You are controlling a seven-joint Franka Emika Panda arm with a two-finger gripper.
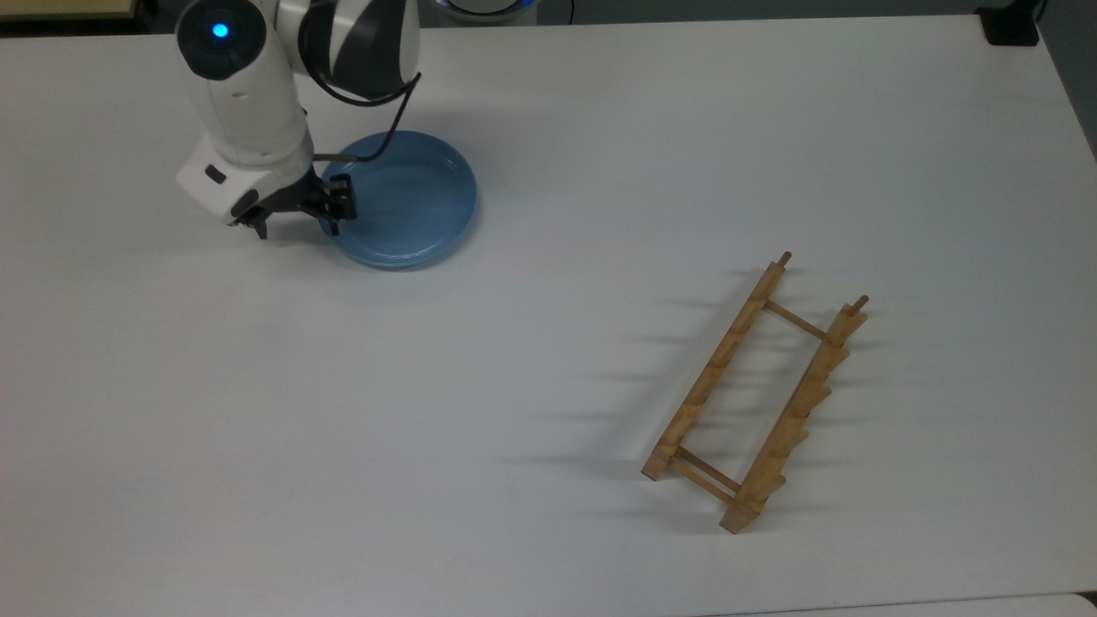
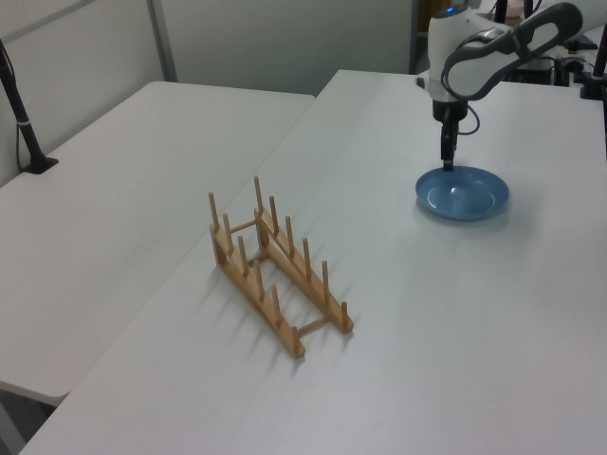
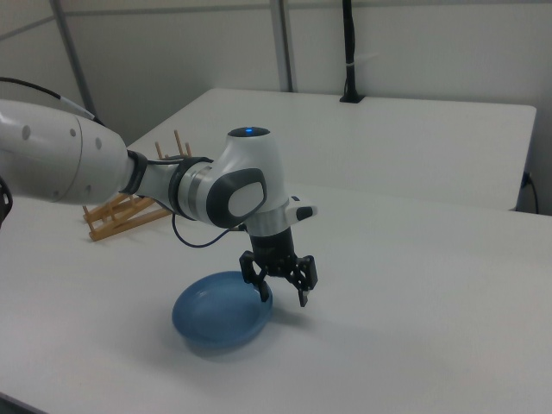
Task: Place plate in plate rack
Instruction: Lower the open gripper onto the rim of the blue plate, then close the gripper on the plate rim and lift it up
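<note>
Over the plate's rim at the top view's left, the pincer hangs spread, straddling it.

Glossy blue plate, light bare-wood plate rack, matt white table

The arm reaches in from the right view's left, white with a dark grey joint and a lit blue dot on top of the wrist. From the wrist the last link turns straight down, so the gripper points at the table. Its two black fingers are spread wide apart, the plate's rim between them. In the top view the gripper sits below the white hand block, a thin black cable looping beside it.
</note>
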